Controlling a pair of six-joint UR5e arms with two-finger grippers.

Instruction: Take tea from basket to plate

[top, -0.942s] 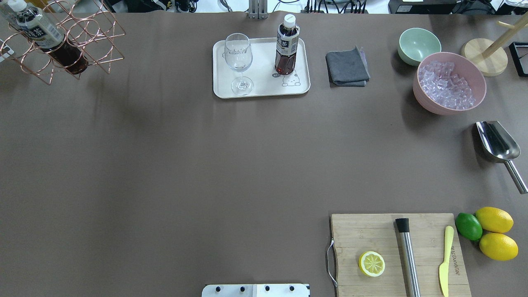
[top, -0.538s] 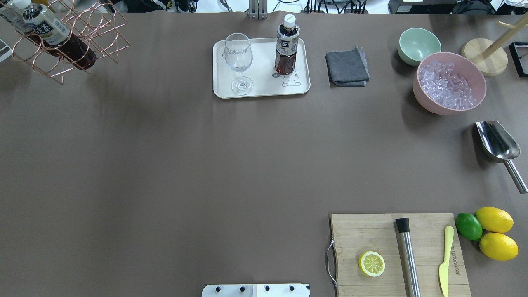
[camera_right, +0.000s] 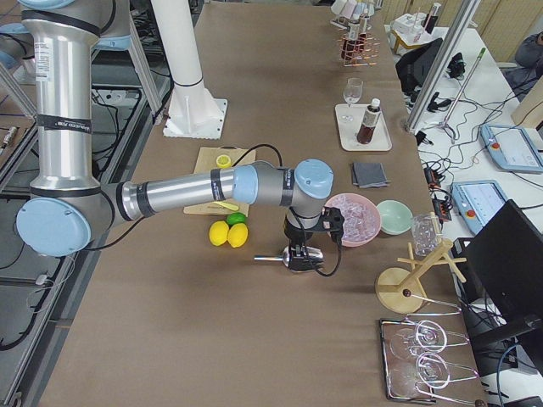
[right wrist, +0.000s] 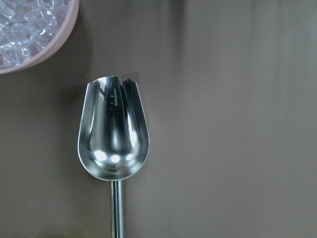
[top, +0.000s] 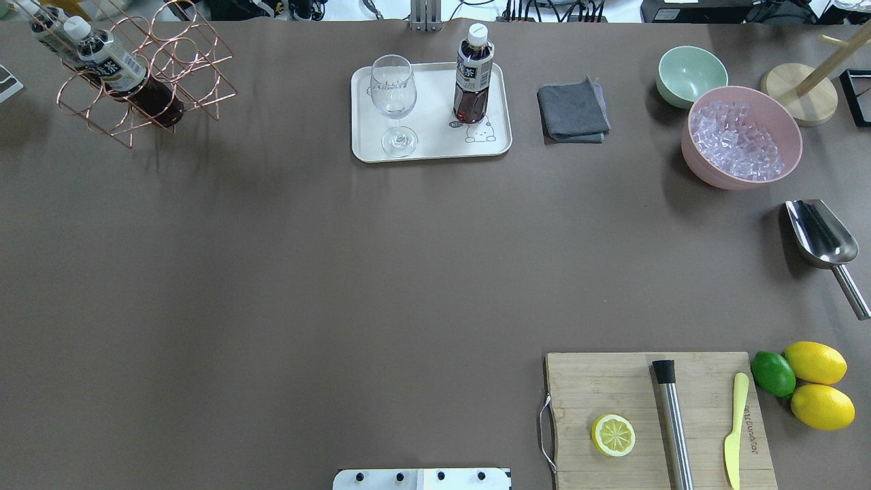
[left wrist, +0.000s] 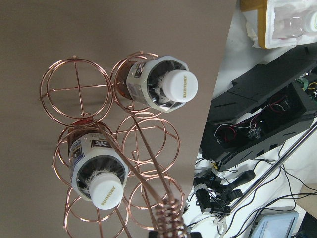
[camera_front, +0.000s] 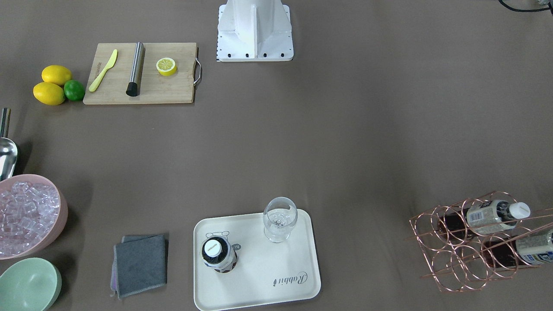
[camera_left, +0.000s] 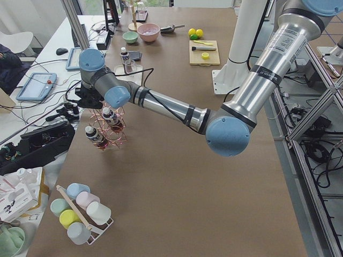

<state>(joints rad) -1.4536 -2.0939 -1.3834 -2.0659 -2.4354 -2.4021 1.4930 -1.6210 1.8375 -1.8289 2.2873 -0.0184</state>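
Two tea bottles [left wrist: 162, 84] stand in basket [left wrist: 76, 88], well left of plate [top: 435, 136] (a third bottle [top: 473, 85] stands on it). Judged rigid, slick, liquid-heavy: grasp at neck. Left tool [camera_left: 88, 101], right tool [camera_right: 301, 253]: state cannot be told.

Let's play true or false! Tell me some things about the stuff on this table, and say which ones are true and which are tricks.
1. One tea bottle stands on the tray. True.
2. The wire basket holds three bottles. False: two bottles stand in it.
3. The pink bowl is full of ice. True.
4. The wine glass lies on its side. False: it stands upright on the tray.
5. The metal scoop is inside the pink bowl. False: it lies on the table beside the bowl.
6. A lemon half sits on the cutting board. True.
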